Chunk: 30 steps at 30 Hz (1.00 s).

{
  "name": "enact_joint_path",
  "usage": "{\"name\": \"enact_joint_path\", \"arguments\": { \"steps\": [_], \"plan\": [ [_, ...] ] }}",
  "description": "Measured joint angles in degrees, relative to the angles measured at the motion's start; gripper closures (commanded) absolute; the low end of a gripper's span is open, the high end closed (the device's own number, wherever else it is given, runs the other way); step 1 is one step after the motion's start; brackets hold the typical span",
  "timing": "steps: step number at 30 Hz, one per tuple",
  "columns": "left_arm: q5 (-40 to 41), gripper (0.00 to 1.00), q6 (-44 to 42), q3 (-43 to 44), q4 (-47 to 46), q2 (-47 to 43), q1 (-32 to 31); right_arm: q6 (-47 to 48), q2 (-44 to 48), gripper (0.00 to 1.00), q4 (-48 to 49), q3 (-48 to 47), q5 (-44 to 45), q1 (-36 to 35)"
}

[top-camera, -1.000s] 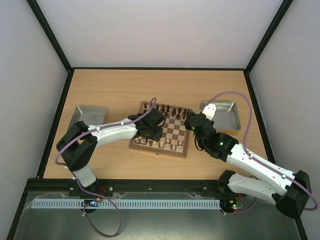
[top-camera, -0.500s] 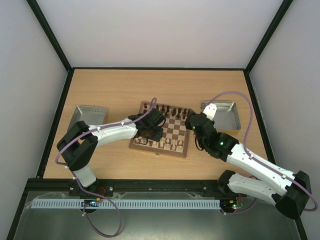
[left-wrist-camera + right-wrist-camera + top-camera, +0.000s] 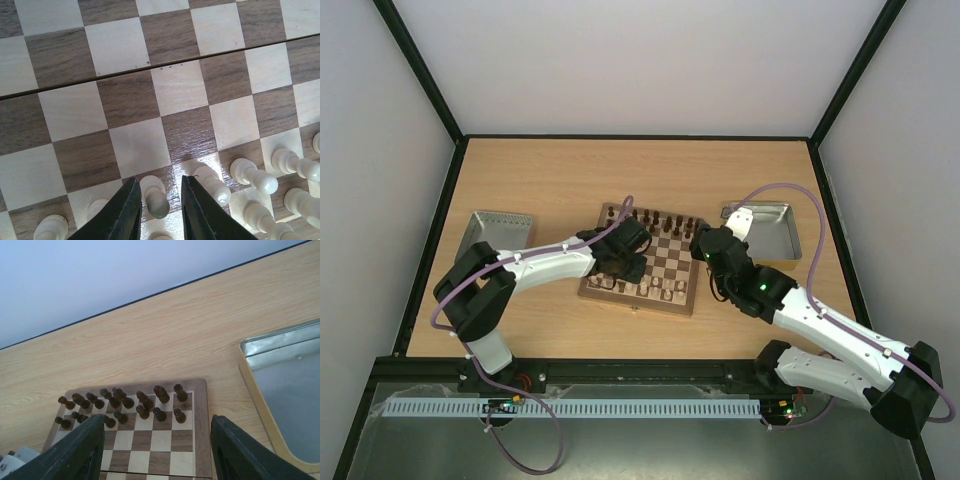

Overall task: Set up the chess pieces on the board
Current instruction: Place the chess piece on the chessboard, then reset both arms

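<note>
Trays (image 3: 503, 231) either side of board (image 3: 667, 262)

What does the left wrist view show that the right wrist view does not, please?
Only the left wrist view shows the cream pieces close up, with one piece standing between the left jaws, and a fold seam running across the squares. Only the right wrist view shows the dark pieces in two rows along the far edge, the table, a metal tray at the right, and the right jaws standing wide apart with nothing between them. Both show the board.
</note>
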<state>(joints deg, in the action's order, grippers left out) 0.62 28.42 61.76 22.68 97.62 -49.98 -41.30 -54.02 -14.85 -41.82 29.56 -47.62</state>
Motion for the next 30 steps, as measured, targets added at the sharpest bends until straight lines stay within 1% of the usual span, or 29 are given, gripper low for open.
{"name": "enact_joint_path", "arguments": {
  "steps": [6,9,13,14,16,18,20,22,23,30],
  "plan": [
    [-0.2,0.66,0.0,0.5,0.5,-0.1,0.0,-0.2,0.0,0.43,0.0,0.0,-0.1,0.0],
    [-0.1,0.57,0.0,1.5,1.3,-0.7,0.0,-0.4,0.2,0.42,-0.2,0.0,-0.1,0.0],
    [1.4,0.44,0.3,2.7,2.5,-4.9,0.0,-1.4,1.7,0.36,-1.6,0.0,-0.3,0.0],
    [2.0,0.42,0.5,2.8,2.6,-6.7,0.0,-1.6,2.1,0.34,-2.1,0.0,-0.3,0.0],
    [3.5,0.33,0.6,2.9,2.7,-11.0,0.1,-2.1,3.5,0.26,-3.3,0.0,-0.8,0.0],
    [5.4,0.26,0.5,2.9,2.7,-15.8,0.2,-2.6,5.2,0.11,-4.2,0.0,-1.4,0.0],
    [7.4,0.19,0.3,2.5,2.6,-20.9,0.2,-3.1,7.5,0.02,-5.2,0.3,-2.0,0.0],
    [9.1,0.04,-0.1,1.5,2.3,-25.9,0.2,-2.9,9.8,0.02,-6.7,0.6,-2.6,0.1],
    [9.9,0.01,-0.3,0.7,2.3,-28.6,0.3,-2.9,11.2,0.02,-7.6,0.7,-2.7,0.1],
    [15.3,0.01,-0.6,-4.7,3.7,-43.6,0.4,-3.1,18.9,0.02,-13.7,0.5,-2.5,0.1]
  ]
}}
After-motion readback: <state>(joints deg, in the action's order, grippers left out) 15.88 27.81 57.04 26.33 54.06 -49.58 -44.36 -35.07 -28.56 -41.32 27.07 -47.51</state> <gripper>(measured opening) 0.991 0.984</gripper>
